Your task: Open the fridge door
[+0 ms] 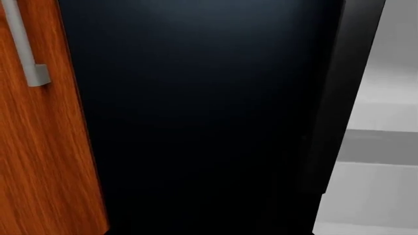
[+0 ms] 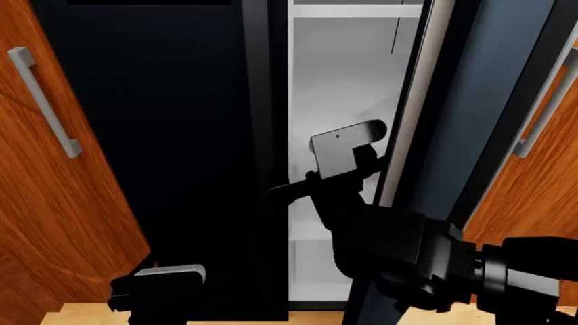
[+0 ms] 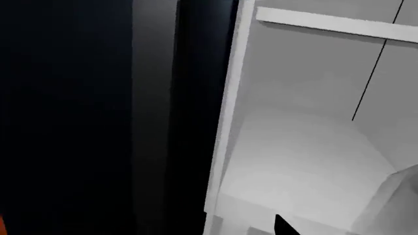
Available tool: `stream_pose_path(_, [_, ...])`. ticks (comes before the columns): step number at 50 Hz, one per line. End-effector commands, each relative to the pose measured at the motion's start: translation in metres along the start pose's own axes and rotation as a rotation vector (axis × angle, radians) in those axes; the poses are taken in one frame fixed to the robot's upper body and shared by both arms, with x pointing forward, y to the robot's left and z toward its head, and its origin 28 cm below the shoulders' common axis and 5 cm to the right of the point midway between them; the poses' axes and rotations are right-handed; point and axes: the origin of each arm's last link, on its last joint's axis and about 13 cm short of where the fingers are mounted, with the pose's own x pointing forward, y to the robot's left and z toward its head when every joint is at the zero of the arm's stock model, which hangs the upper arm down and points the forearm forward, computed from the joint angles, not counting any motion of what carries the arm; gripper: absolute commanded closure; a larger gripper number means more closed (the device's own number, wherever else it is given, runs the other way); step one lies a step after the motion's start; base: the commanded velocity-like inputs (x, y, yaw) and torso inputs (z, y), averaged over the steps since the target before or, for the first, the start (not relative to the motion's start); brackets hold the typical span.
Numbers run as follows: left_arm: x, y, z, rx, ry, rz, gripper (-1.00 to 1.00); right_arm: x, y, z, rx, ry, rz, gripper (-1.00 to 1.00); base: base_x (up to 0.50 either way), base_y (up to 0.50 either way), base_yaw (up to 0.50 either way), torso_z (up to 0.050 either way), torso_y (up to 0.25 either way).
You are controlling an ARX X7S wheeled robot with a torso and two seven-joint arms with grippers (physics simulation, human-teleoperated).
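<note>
The fridge door (image 2: pixel 478 101) stands swung open at the right of the head view, its dull blue-grey outer face turned to me. The white fridge interior (image 2: pixel 348 74) shows in the gap, and also in the right wrist view as a cavity (image 3: pixel 307 147) with a shelf (image 3: pixel 333 22). My right gripper (image 2: pixel 287 191) reaches into that gap from the lower right, between the open door and the shut twin black door (image 2: pixel 153 135); its jaws are too dark to read. Only one black fingertip (image 3: pixel 285 228) shows in its wrist view. My left gripper (image 2: pixel 161 288) hangs low in front of the twin door (image 1: pixel 196 117).
Orange-brown wooden cabinet doors flank the fridge, one on the left (image 2: pixel 45 203) with a grey bar handle (image 2: pixel 45 101), one on the right (image 2: pixel 532 196) with its handle (image 2: pixel 542 101). The left cabinet (image 1: pixel 39 156) also shows in the left wrist view. Light wooden floor (image 2: pixel 81 315) lies below.
</note>
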Motion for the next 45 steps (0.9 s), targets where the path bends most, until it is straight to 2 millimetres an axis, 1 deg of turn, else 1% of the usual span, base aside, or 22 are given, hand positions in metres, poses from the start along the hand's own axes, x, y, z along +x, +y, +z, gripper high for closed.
stream_pose_path(1, [0.001, -0.001, -0.001, 0.006, -0.011, -0.005, -1.0, -0.009, 0.0, -0.002, 0.113, -0.023, -0.01, -1.0, 0.0, 0.0, 0.0, 0.0, 0.0])
stream_pose_path(3, [0.001, -0.001, -0.001, 0.005, -0.01, -0.005, -1.0, -0.014, -0.001, -0.001, 0.125, -0.035, -0.025, -1.0, 0.0, 0.0, 0.0, 0.0, 0.0])
stream_pose_path(7, [-0.003, 0.006, -0.002, 0.005, -0.011, -0.006, -1.0, -0.021, -0.002, -0.002, 0.136, -0.039, -0.041, -1.0, 0.0, 0.0, 0.0, 0.0, 0.0])
stream_pose_path(11, [0.001, -0.001, -0.001, 0.006, -0.011, -0.006, -1.0, -0.027, -0.004, -0.004, 0.145, -0.048, -0.066, -1.0, 0.0, 0.0, 0.0, 0.0, 0.0])
stream_pose_path(17, [0.001, -0.003, 0.0, 0.007, -0.012, -0.006, -1.0, -0.038, -0.003, -0.004, 0.136, -0.068, -0.101, -1.0, 0.0, 0.0, 0.0, 0.0, 0.0])
stream_pose_path(18, [0.003, -0.006, 0.001, 0.007, -0.012, -0.006, -1.0, -0.04, -0.004, -0.004, 0.104, -0.069, -0.121, -1.0, 0.0, 0.0, 0.0, 0.0, 0.0])
stream_pose_path(20, [0.003, -0.005, 0.0, 0.007, -0.012, -0.006, -1.0, -0.042, -0.003, -0.005, 0.083, -0.068, -0.133, -1.0, 0.0, 0.0, 0.0, 0.0, 0.0])
stream_pose_path(23, [0.003, -0.006, 0.001, 0.007, -0.012, -0.006, -1.0, -0.046, -0.003, -0.007, 0.088, -0.071, -0.146, -1.0, 0.0, 0.0, 0.0, 0.0, 0.0])
stream_pose_path(26, [0.003, -0.005, 0.0, 0.007, -0.013, -0.006, -1.0, -0.05, -0.005, -0.011, 0.087, -0.074, -0.208, -1.0, 0.0, 0.0, 0.0, 0.0, 0.0])
stream_pose_path(27, [0.003, -0.006, 0.001, 0.007, -0.013, -0.006, -1.0, -0.053, -0.007, -0.014, 0.06, -0.08, -0.248, -1.0, 0.0, 0.0, 0.0, 0.0, 0.0])
stream_pose_path(29, [0.003, -0.006, 0.001, 0.008, -0.013, -0.007, -1.0, -0.054, -0.006, -0.025, 0.075, -0.049, -0.273, -1.0, 0.0, 0.0, 0.0, 0.0, 0.0])
stream_pose_path(31, [0.003, -0.006, 0.001, 0.007, -0.013, -0.007, -1.0, -0.056, -0.007, -0.031, 0.056, -0.055, -0.328, -1.0, 0.0, 0.0, 0.0, 0.0, 0.0])
stream_pose_path(32, [0.004, -0.007, 0.001, 0.006, -0.014, -0.006, -1.0, -0.058, -0.007, -0.032, 0.076, -0.054, -0.336, -1.0, 0.0, 0.0, 0.0, 0.0, 0.0])
stream_pose_path(35, [0.004, -0.008, 0.001, 0.007, -0.014, -0.007, -1.0, -0.063, -0.007, -0.036, 0.045, -0.053, -0.37, -1.0, 0.0, 0.0, 0.0, 0.0, 0.0])
stream_pose_path(37, [0.003, -0.006, 0.001, 0.006, -0.014, -0.006, -1.0, -0.071, -0.008, -0.036, 0.008, -0.063, -0.424, -1.0, 0.0, 0.0, 0.0, 0.0, 0.0])
stream_pose_path(40, [0.003, -0.006, 0.001, 0.009, -0.015, -0.009, -1.0, -0.082, -0.012, -0.039, 0.015, -0.068, -0.489, -1.0, 0.0, 0.0, 0.0, 0.0, 0.0])
stream_pose_path(45, [0.003, -0.007, 0.001, 0.012, -0.017, -0.008, -1.0, -0.09, -0.021, -0.047, 0.04, -0.063, -0.558, -1.0, 0.0, 0.0, 0.0, 0.0, 0.0])
